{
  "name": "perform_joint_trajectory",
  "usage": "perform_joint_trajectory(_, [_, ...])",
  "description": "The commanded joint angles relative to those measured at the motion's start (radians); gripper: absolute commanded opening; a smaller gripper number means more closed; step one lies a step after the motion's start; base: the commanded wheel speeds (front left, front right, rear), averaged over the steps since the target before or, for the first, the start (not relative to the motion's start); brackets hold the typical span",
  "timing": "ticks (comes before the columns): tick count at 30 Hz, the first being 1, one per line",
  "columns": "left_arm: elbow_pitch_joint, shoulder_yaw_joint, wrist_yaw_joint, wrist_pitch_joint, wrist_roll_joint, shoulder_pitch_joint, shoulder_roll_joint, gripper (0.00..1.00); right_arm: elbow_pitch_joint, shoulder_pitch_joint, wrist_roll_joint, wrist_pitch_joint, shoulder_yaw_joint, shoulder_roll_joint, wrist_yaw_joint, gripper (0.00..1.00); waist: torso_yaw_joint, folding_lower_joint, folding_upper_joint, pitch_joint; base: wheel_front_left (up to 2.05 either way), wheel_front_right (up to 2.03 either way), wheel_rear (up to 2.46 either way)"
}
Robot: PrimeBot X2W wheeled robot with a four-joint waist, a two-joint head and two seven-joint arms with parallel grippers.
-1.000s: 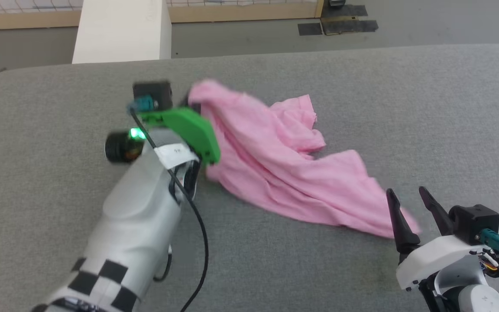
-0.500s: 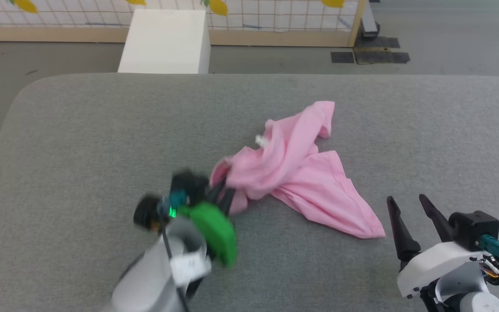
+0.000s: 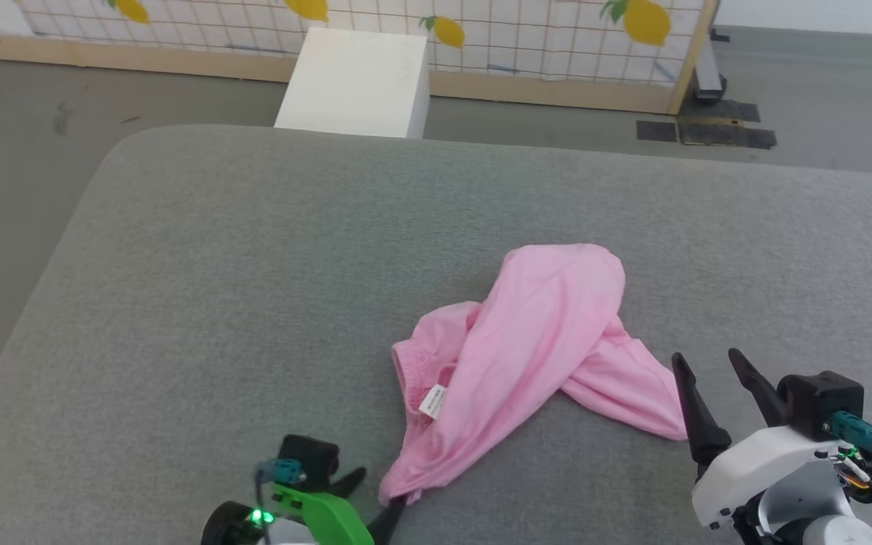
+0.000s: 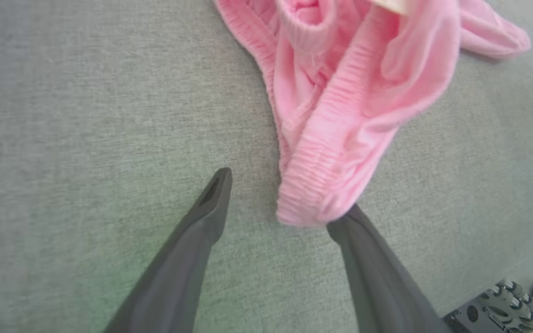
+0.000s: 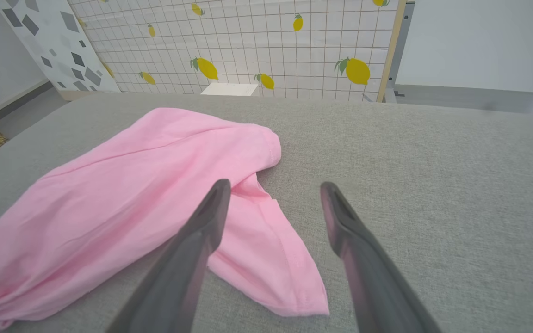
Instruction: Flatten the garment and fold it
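Left gripper (image 3: 384,487) sits low at the near edge of the grey upholstered surface (image 3: 239,257), its two dark fingers spread wide with nothing clamped between them. In the left wrist view the end of the gathered waistband (image 4: 326,152) lies in the gap. The pink ribbing touches the tip of the finger on that view's right and stays apart from the other one.

The garment (image 3: 534,333), a light pink pair of shorts, lies crumpled on the surface between the two grippers, running from that waistband end away and toward the robot's right. A broad fold is thrown over the rest, and one leg (image 3: 633,397) pokes out from under it toward the right gripper (image 3: 706,354). A small white label (image 3: 432,401) shows just inside the waistband opening.

The right gripper is likewise wide open and holds nothing. In the right wrist view (image 5: 274,184) the leg's hem lies beneath and beside the finger on that view's left — whether they touch cannot be told — while the other finger stands over bare grey cloth.

Beyond the far edge a white box (image 3: 356,83) stands on the floor before a gridded panel printed with lemons (image 3: 557,30), well apart from the shorts.
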State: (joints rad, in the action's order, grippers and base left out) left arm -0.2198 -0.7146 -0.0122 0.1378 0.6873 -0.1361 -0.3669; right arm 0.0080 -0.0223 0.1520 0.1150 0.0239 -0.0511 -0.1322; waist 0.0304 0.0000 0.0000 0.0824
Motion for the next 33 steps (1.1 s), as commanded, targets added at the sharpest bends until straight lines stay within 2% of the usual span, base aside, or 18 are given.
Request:
perform_joint_trajectory(1, [0.019,0.02,-0.02,-0.013,0.02,0.022,-0.01,1.0,-0.007,-0.002,-0.01,0.005,-0.003,0.001,0.002,1.0,0.02,0.0,0.0,-0.002,0.0,0.0,0.0])
perform_joint_trajectory(5, [0.085,0.095,-0.061,-0.089,0.059,0.053,-0.006,1.0,-0.005,0.046,-0.026,0.02,-0.009,0.001,0.002,1.0,0.043,0.0,0.0,0.011,0.0,0.0,0.0])
perform_joint_trajectory(9, [0.137,0.185,-0.089,-0.238,0.072,0.064,0.014,1.0,0.035,0.144,-0.046,0.024,-0.012,-0.004,0.002,1.0,0.07,0.0,0.0,0.039,0.0,0.0,0.0])
perform_joint_trajectory(12, [0.135,0.25,-0.098,-0.356,0.071,0.054,0.047,1.0,0.112,0.237,-0.063,0.033,0.008,-0.005,0.002,1.0,0.095,0.0,0.0,0.066,0.0,0.0,0.0])
perform_joint_trajectory(16, [0.128,0.332,-0.101,-0.397,0.026,0.029,0.108,1.0,0.251,0.346,-0.091,0.07,0.057,-0.006,0.002,1.0,0.134,0.0,0.0,0.102,0.0,0.0,0.0])
perform_joint_trajectory(20, [0.183,0.465,-0.074,-0.399,-0.092,0.007,0.214,1.0,0.38,0.449,-0.13,0.134,0.106,-0.009,0.002,1.0,0.17,0.0,0.0,0.142,0.0,0.0,0.0])
perform_joint_trajectory(23, [0.196,0.525,-0.022,-0.399,-0.169,0.004,0.276,1.0,0.473,0.515,-0.168,0.207,0.13,-0.02,0.002,1.0,0.191,0.0,0.0,0.169,0.0,0.0,0.0])
perform_joint_trajectory(29, [0.187,0.575,0.043,-0.399,-0.225,0.0,0.314,1.0,0.586,0.59,-0.23,0.354,0.145,-0.041,0.002,1.0,0.209,0.0,0.0,0.202,0.0,0.0,0.0])
perform_joint_trajectory(30, [0.184,0.58,0.048,-0.399,-0.228,0.0,0.315,1.0,0.597,0.595,-0.227,0.373,0.139,-0.043,0.002,0.83,0.21,0.0,0.0,0.203,0.0,0.0,0.0])
perform_joint_trajectory(31, [0.181,0.581,0.05,-0.399,-0.22,0.001,0.316,1.0,0.605,0.6,-0.219,0.387,0.13,-0.045,0.002,0.47,0.209,0.0,0.0,0.204,0.0,0.0,0.0])
perform_joint_trajectory(32, [0.18,0.581,0.05,-0.399,-0.214,0.002,0.316,1.0,0.609,0.602,-0.209,0.393,0.123,-0.046,0.002,0.2,0.208,0.0,0.0,0.204,0.0,0.0,0.0])
perform_joint_trajectory(33, [0.179,0.581,0.048,-0.399,-0.207,0.003,0.316,1.0,0.609,0.602,-0.196,0.395,0.112,-0.05,0.002,0.0,0.206,0.0,0.0,0.203,0.0,0.0,0.0])
